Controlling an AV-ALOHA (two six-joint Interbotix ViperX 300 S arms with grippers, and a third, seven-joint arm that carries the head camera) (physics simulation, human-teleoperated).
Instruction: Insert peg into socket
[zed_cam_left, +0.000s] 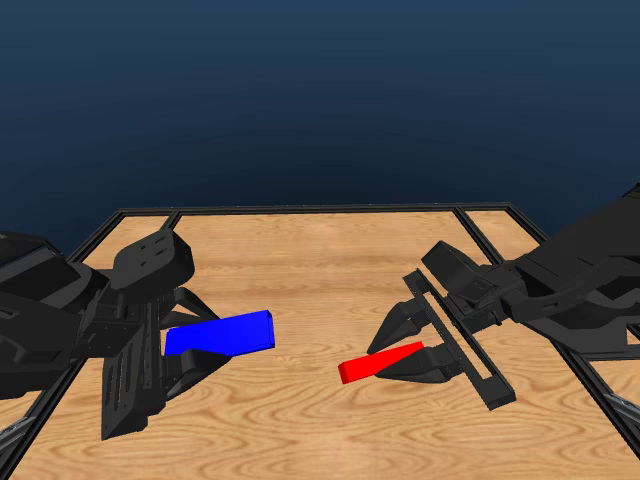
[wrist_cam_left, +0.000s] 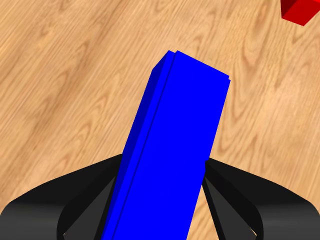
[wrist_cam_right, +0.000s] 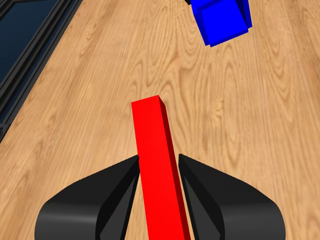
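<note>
With the peg (zed_cam_left: 380, 363) clamped in the right gripper (zed_cam_left: 425, 350) and the socket (zed_cam_left: 222, 333) in the left gripper (zed_cam_left: 185, 350), both axes are to be aligned before closing the gap

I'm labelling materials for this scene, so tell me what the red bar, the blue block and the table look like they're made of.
Red bar: flat uniform colour, no grain or gloss, perhaps matte plastic; being rendered, that is open. Blue block: same plain matte look, a thin seam along it. Table: light wood, with visible grain swirls, inside a dark frame.
</note>
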